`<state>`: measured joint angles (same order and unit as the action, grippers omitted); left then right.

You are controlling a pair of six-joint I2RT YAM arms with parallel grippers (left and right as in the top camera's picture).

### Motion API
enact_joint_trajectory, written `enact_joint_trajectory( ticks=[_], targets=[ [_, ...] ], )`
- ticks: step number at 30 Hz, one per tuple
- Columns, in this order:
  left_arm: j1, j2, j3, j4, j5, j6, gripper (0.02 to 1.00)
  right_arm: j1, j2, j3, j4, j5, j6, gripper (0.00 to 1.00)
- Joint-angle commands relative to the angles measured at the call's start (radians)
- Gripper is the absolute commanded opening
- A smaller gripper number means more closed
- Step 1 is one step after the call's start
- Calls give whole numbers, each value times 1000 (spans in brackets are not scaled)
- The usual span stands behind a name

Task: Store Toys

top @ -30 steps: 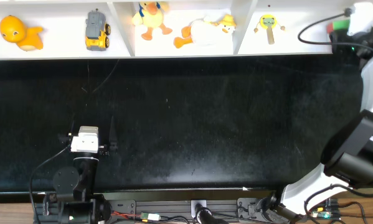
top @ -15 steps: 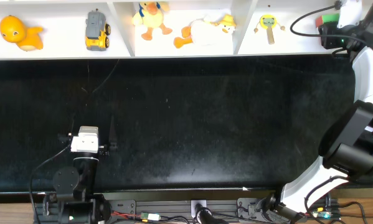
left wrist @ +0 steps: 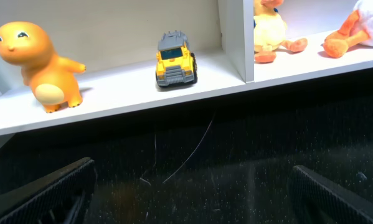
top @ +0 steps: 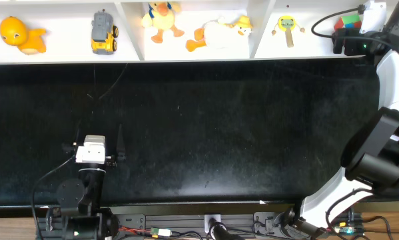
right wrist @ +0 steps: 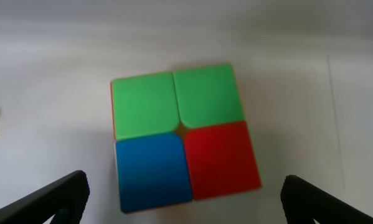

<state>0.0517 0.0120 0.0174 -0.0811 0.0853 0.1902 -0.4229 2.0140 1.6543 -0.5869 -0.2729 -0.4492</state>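
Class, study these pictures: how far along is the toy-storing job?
Done: the dinosaur, truck, duck, white duck and yellow figure sit on the shelf. In hand: the cube lies in the end compartment, apparently released, with the right gripper open at it. Left: probably only pulling that arm back.

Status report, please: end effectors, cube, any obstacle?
Right end effector open, above the cube on the white shelf. Left end effector open over black table. No obstacle seen.
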Motion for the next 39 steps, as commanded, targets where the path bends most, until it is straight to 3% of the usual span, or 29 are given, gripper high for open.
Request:
enact_joint_trajectory(
  ticks=[1, 10, 17, 20, 25, 29, 33, 39],
  targets=[
    [-7, -9, -10, 5, -8, -12, 998, 5, -133, -124, 51, 39, -3, 996],
    [-7, -9, -10, 5, -8, -12, 998, 23, -443, -491, 113, 39, -2, 996],
    [-7, -9, -10, 5, -8, -12, 998, 196, -648, -725, 186, 50, 29, 993],
    [-7, -9, -10, 5, -8, -12, 998, 290, -704, -823, 298, 133, 117, 996],
    [-7, -9, -10, 5, -8, -12, 998, 532, -811, -1035, 599, 355, 205, 996],
    [-7, -9, -10, 5, -8, -12, 998, 686, -904, -1181, 743, 423, 274, 996],
    [-7, -9, -10, 5, -8, -12, 998, 711, -1030, -1307, 809, 417, 364, 996],
    [-7, -9, -10, 5, -8, -12, 996, 627, -1305, -1431, 756, 415, 361, 996]
  ],
)
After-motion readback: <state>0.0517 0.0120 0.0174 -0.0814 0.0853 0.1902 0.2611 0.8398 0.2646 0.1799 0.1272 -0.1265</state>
